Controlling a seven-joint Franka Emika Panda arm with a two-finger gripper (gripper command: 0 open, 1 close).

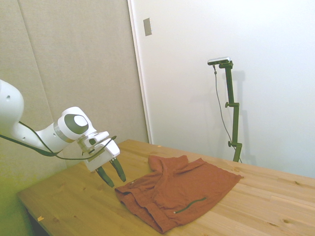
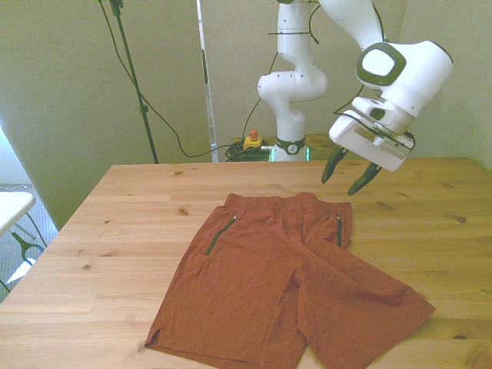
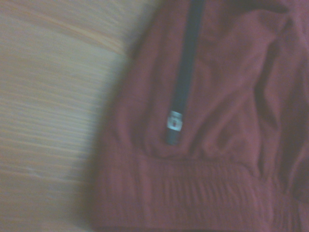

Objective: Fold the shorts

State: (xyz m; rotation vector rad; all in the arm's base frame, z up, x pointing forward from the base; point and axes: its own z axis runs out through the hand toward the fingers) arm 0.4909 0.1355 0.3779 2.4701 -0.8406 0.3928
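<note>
shorts lay flat on the wooden table, waistband at the far side and legs toward the camera in the front view, one leg end cut off by the lower edge. gripper hung tilted above the waistband corner at the front view's right, fingers spread, not touching cloth. wrist view was blurred; only a dark zipper and the gathered waistband were clear.
</note>
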